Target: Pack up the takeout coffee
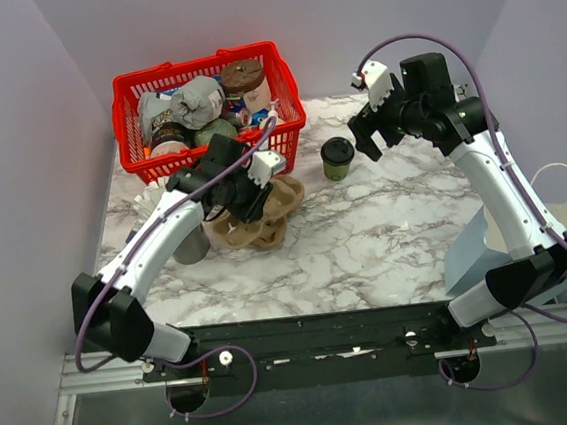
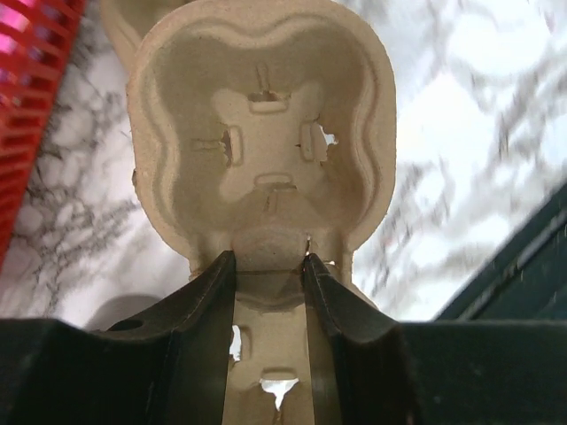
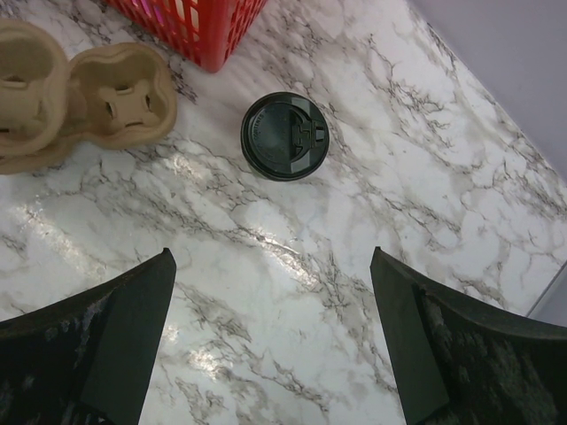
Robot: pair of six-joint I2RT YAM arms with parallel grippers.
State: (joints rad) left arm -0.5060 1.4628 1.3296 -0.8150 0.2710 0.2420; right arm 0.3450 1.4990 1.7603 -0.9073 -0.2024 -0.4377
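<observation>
The takeout coffee [image 1: 337, 157], a green cup with a black lid [image 3: 284, 135], stands upright on the marble table to the right of the red basket. My right gripper [image 1: 369, 140] hovers open just to its right, and in the right wrist view the gripper [image 3: 270, 257] has only bare table between its fingers, with the cup ahead of them. One brown cardboard cup carrier [image 1: 269, 217] lies in front of the basket, and another is held up over it. My left gripper [image 2: 268, 258] is shut on the ridge between two of the held carrier's [image 2: 261, 133] cup wells.
The red basket [image 1: 189, 67], full of packets and tubs, stands at the back left, its corner close to the carriers [image 3: 115, 97]. A grey metal cup [image 1: 194, 245] sits half hidden under my left arm. A pale blue-grey object [image 1: 471, 255] lies at the table's right edge.
</observation>
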